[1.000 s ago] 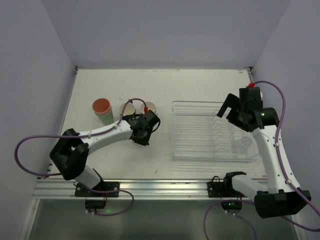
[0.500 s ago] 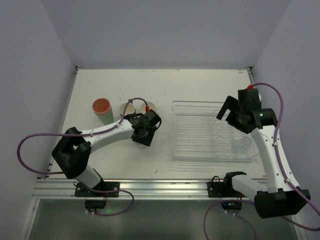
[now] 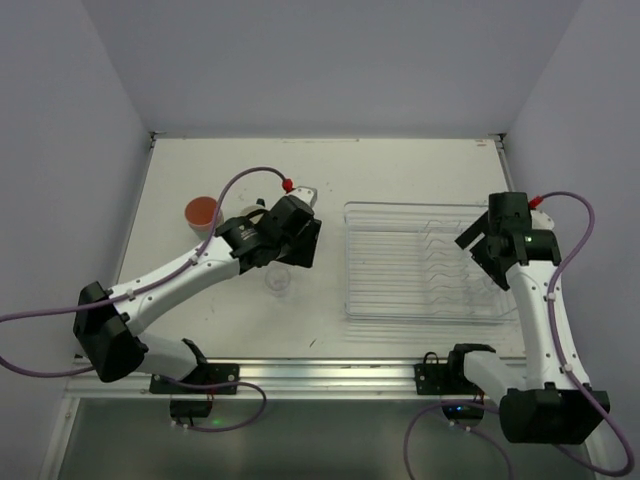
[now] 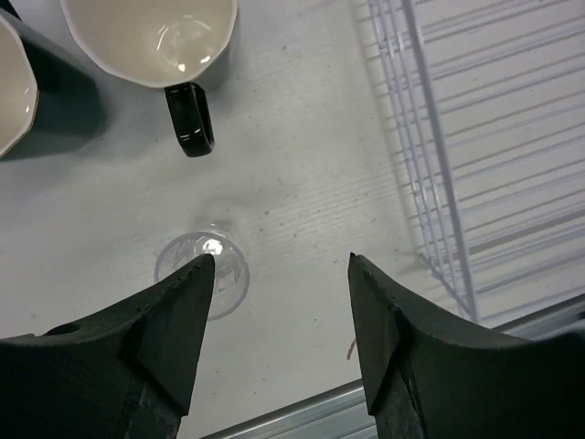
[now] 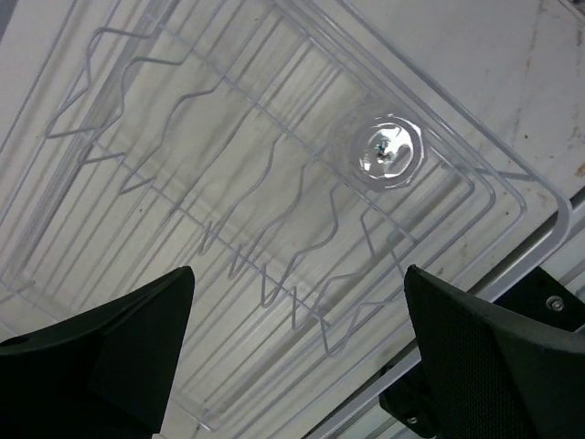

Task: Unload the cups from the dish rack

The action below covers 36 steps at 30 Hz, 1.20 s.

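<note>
Hanging wide open and empty over the dish rack [image 5: 228, 137], the right gripper [image 5: 297, 274] faces a likely slippery, fragile clear glass [image 5: 388, 151] upper right, best pinched at its rim

Claw [image 5: 297, 273] hanging spread wide above rack [image 5: 228, 128]. Glass [image 5: 388, 151] standing inside, near rack corner. Worktop [image 5: 484, 55] showing beyond rack wall.

The left arm [image 3: 180, 272] and the right arm [image 3: 540, 310] have white links and black joints. On each one runs a thin purple cable [image 3: 250, 171] with a small red plug [image 3: 287, 185]. The left pincer [image 4: 281, 270] and the right pincer [image 5: 297, 274] have matte black, wedge-shaped fingers [image 4: 174, 320].
</note>
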Motion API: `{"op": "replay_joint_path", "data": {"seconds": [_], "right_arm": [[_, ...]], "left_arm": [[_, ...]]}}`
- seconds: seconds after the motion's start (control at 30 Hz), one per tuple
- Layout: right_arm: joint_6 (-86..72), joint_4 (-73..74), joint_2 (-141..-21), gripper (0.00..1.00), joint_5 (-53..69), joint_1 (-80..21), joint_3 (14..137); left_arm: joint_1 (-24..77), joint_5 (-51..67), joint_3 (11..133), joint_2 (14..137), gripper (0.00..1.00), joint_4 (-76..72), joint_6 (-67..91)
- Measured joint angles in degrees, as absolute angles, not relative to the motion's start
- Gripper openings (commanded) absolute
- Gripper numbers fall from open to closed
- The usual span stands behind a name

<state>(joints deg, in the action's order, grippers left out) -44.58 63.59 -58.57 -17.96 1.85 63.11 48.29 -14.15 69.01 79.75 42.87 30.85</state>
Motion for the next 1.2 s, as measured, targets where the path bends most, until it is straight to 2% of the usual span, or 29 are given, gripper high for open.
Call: {"op": "replay_joint_path", "data": {"seconds": [0.17, 0.37, 0.53, 0.8, 1.2], "right_arm": [[-54.96, 69.95, -61.43, 0.99, -23.22, 2.72, 62.94], [-59.70, 70.72, -62.30, 0.99, -25.41, 4.36, 57.43], [-60.84, 69.28, -62.24, 0.99, -26.59, 7.25, 52.05], [-60.34, 65.25, -61.80, 0.99, -27.64, 9.93, 51.35], [-57.34, 56.88, -69.84, 0.98, -27.24, 13.54, 51.07]], "left_arm": [[49.21, -13.21, 72.69, 78.15, 0.65, 42.92, 30.81], [49.58, -10.87, 74.02, 78.37, 0.65, 42.94, 30.85], [51.46, -9.52, 74.17, 79.53, 0.65, 42.94, 31.00], [54.96, -9.15, 74.78, 81.49, 0.65, 43.00, 32.47], [55.92, -9.19, 76.49, 84.29, 0.65, 43.40, 32.56]]}}
